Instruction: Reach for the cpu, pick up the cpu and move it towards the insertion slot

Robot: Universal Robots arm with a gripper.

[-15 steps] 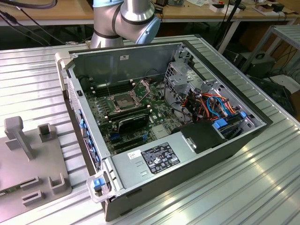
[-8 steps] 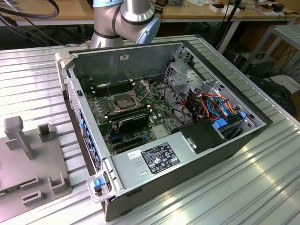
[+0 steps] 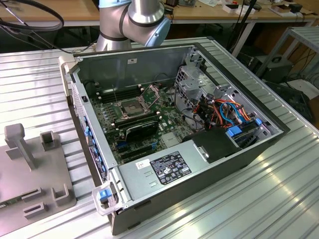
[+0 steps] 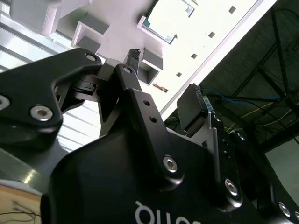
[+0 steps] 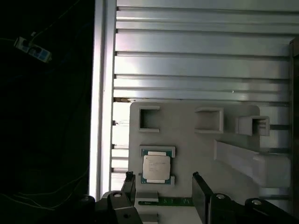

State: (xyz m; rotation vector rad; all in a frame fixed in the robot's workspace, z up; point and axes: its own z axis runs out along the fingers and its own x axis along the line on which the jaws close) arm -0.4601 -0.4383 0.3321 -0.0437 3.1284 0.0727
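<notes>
On the exterior view's left, a grey fixture plate [image 3: 45,172] with raised brackets and a post lies on the ribbed metal bench [image 3: 40,79]. Just beside it, toward the middle, stands an open computer case [image 3: 129,64], with the robot arm [image 3: 132,20] rising behind its rear wall. Inside the case, on the green board, is the insertion slot [image 3: 130,106], its metal frame lifted open over the dark centre. A black expansion card [image 3: 142,128] lies just in front of it. Nearer the camera is the grey power supply [image 3: 164,169] with its label. Further toward the exterior view's right are a metal drive cage [image 3: 197,82] and a bundle of orange and blue cables [image 3: 224,109]. In the first wrist view the cpu [image 5: 156,168] lies flat on the fixture plate [image 5: 187,140], pale face up, seated between two small grey brackets and well apart from the case and its slot. The tool [image 5: 164,189] hangs over the plate with its two black fingers [image 5: 129,183] partly open. They hold nothing and the chip lies in line with the gap between them, clear of both. In the second wrist view the tool [image 4: 163,84] shows the same gap between its fingers [image 4: 190,112], and the cpu [image 4: 163,18] is seen beyond them on the pale plate.
</notes>
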